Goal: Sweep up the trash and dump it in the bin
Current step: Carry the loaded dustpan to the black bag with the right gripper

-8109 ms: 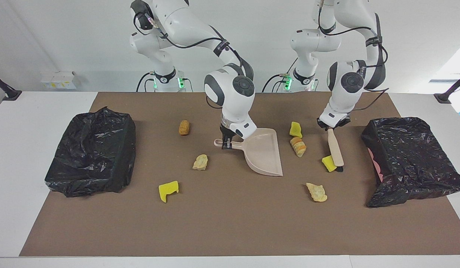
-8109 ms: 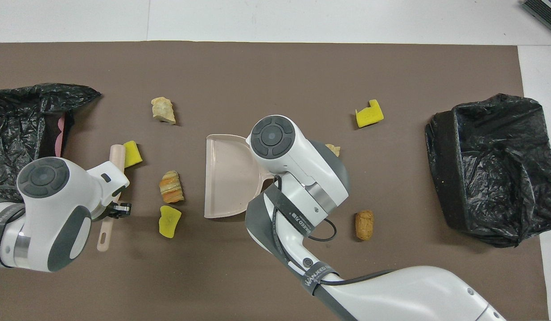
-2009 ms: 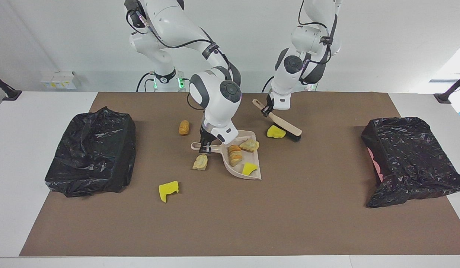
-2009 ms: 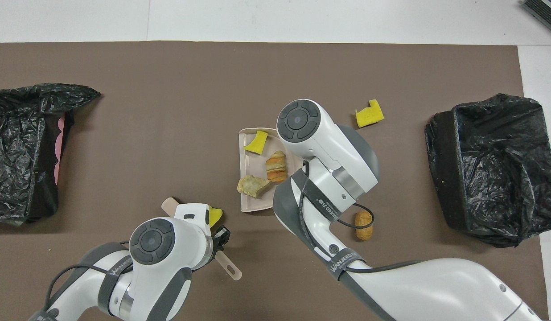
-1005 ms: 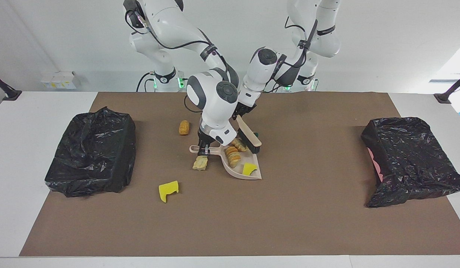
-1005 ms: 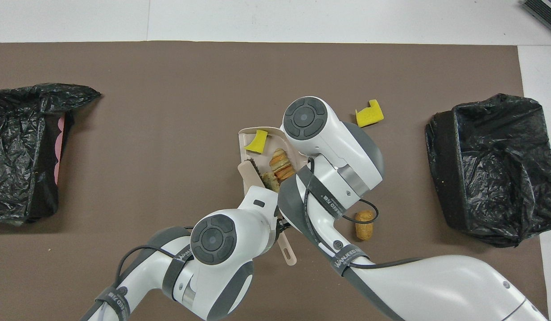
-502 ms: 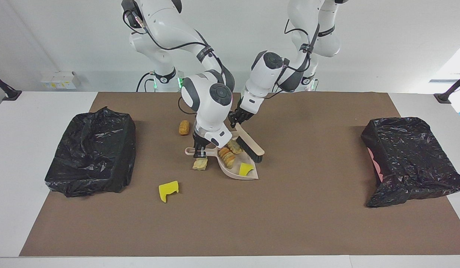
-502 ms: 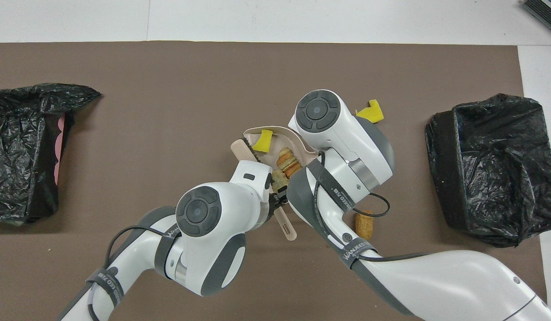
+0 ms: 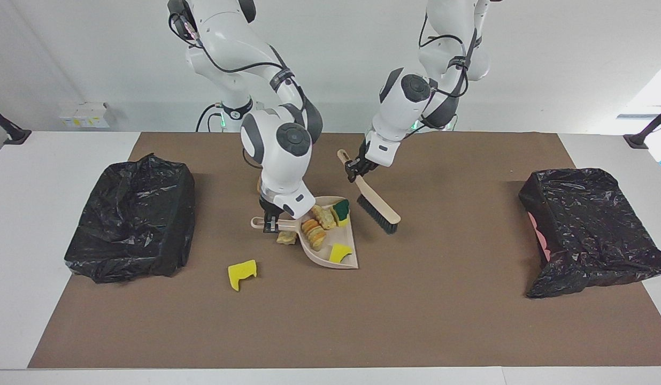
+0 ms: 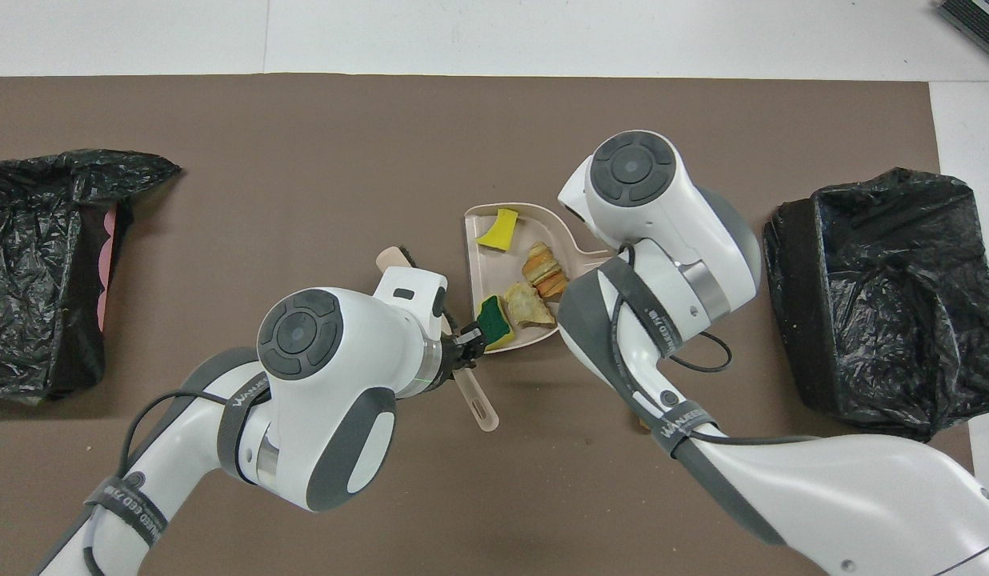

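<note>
My right gripper [image 9: 270, 221] is shut on the handle of the beige dustpan [image 9: 321, 258], which is held above the brown mat. Several scraps of trash lie in the pan: a green-backed yellow sponge [image 9: 341, 208], a tan lump [image 10: 528, 304], a striped bread piece [image 10: 544, 268] and a yellow chunk [image 9: 339, 252]. Another tan lump [image 9: 286, 238] lies under the pan's handle. A yellow sponge [image 9: 241, 274] lies on the mat farther from the robots. My left gripper [image 9: 353, 167] is shut on the brush [image 9: 378, 209], whose black bristles hang beside the pan toward the left arm's end.
Two bins lined with black bags stand on the table, one [image 9: 132, 214] at the right arm's end and one [image 9: 592, 224] at the left arm's end. The brown mat [image 9: 416, 321] covers most of the table.
The brush pushed the green-backed sponge into the pan, then drew back toward the left arm's end. The right arm moved the dustpan a little toward its own end.
</note>
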Controlling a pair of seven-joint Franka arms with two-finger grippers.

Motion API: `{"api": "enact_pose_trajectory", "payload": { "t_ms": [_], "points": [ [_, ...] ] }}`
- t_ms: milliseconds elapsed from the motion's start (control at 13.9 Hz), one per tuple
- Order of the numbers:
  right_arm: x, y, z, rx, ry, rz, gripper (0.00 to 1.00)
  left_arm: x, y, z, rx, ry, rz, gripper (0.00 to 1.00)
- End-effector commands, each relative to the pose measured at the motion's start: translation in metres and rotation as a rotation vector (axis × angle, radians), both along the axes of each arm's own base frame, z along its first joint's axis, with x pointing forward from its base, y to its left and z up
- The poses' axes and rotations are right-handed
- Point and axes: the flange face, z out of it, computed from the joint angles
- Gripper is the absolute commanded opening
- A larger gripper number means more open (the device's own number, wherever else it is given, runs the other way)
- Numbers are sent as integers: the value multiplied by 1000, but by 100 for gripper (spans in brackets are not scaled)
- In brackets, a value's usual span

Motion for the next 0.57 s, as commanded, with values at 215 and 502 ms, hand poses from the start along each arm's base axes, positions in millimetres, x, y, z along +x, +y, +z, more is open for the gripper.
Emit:
{"api": "enact_pose_trajectory", "payload": {
  "t_ms": [215,502],
  "points": [
    [22,-114,62,212,-59,-71,0,-47,14,-1,72,77,-217,0],
    [19,-229,97,224,-87,-90,0,-111,-18,-24,109,109,-346,0]
  ]
}}
